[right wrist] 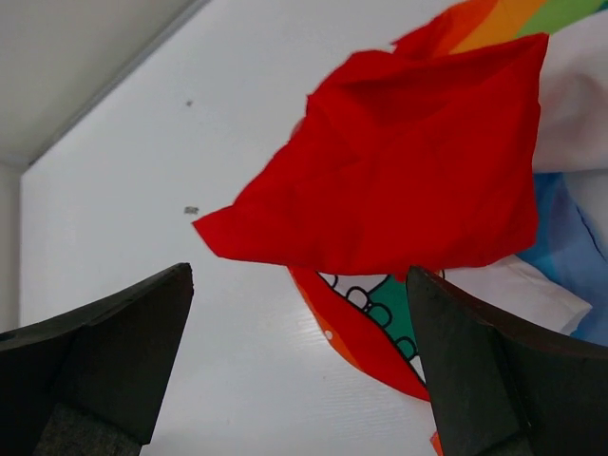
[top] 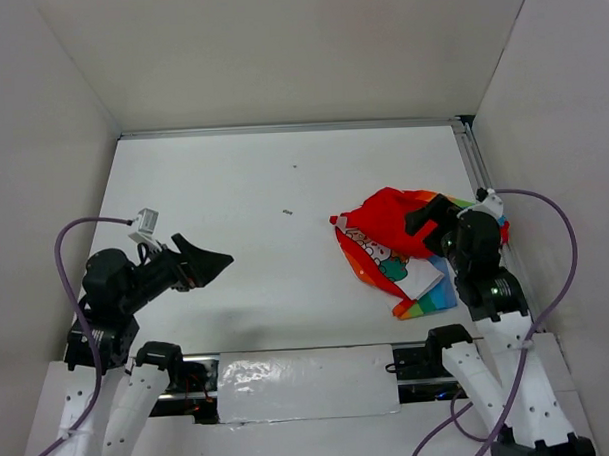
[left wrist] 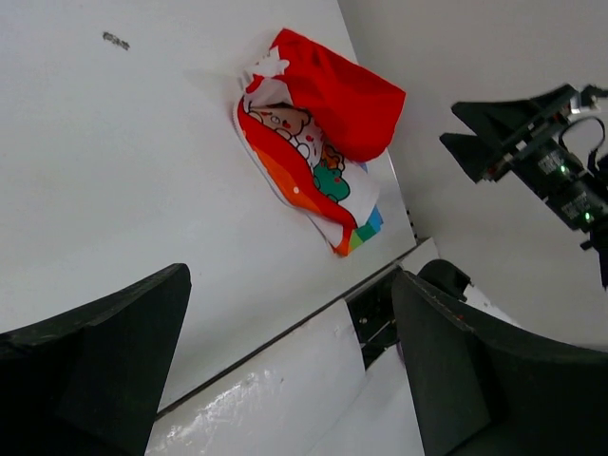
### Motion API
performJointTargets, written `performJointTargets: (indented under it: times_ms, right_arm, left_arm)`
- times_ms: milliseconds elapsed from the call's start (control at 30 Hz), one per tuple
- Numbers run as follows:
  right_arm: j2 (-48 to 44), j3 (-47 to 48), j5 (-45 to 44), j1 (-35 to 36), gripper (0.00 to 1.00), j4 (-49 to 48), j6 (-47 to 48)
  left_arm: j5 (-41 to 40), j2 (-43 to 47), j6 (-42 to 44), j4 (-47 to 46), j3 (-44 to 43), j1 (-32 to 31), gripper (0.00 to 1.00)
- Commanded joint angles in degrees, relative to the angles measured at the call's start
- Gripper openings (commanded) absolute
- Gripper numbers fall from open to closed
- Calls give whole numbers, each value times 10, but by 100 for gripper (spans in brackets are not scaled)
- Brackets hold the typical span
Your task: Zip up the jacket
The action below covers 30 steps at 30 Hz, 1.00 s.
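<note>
Red fabric lies uppermost on the jacket (top: 384,217) (left wrist: 332,95) (right wrist: 408,180), which sits crumpled in a heap on the right half of the white table (top: 243,190). Below the red fold, along the heap's left edge, a white panel with cartoon prints shows, bordered by an orange-red stripe. Rainbow stripes run out to the corner nearest the arms. The zipper cannot be made out in any view. The heap's right edge lies near the metal rail (top: 474,167) along the table's right side, with the side wall just beyond. Its rainbow corner points toward the table's near edge, close to the right arm's base.

The right gripper (top: 432,216) (left wrist: 454,125) (right wrist: 299,274) hangs over the red fold, raised off it, with its fingers (right wrist: 104,351) spread wide and nothing between them. In its wrist view the red fold's pointed left edge falls in the gap between the two fingers.

Left of the jacket, white tabletop runs across to the left gripper (top: 207,253) (left wrist: 290,275), bearing two small dark specks (top: 287,213) toward the middle. That gripper is held above the left half of the table, well apart from the jacket and aimed toward it, its fingers (left wrist: 95,370) wide and holding nothing.

A strip of silver tape (top: 308,383) covers the near edge between the two arm bases. Plain walls close the table on the left, far and right sides, and a metal rail (top: 281,128) lines the far edge. Purple cables (top: 70,256) loop beside each arm.
</note>
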<state>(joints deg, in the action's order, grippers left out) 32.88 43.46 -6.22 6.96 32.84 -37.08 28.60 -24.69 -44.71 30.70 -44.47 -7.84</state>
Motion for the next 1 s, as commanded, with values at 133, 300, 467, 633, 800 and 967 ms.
performJointTargets:
  times_ms: [133, 300, 467, 633, 800, 967]
  right_arm:
    - [144, -8, 0, 12, 100, -54, 15]
    - [207, 7, -84, 31, 100, -30, -18]
    - [198, 2, -190, 27, 100, 9, -73]
    - [218, -6, -223, -13, 100, 40, -99]
    - [280, -27, -177, -32, 100, -16, -63]
    - [350, -26, -134, -37, 100, -67, -42]
  left_arm:
    - [86, -67, 31, -43, 1, -3, 99]
    - [68, -74, 35, -40, -1, -3, 99]
    - [57, -51, 28, -49, 10, -3, 99]
    - [54, -37, 26, -54, 15, -3, 99]
    - [45, -43, 25, -49, 16, -3, 99]
    - [49, -55, 26, -44, 13, -3, 99]
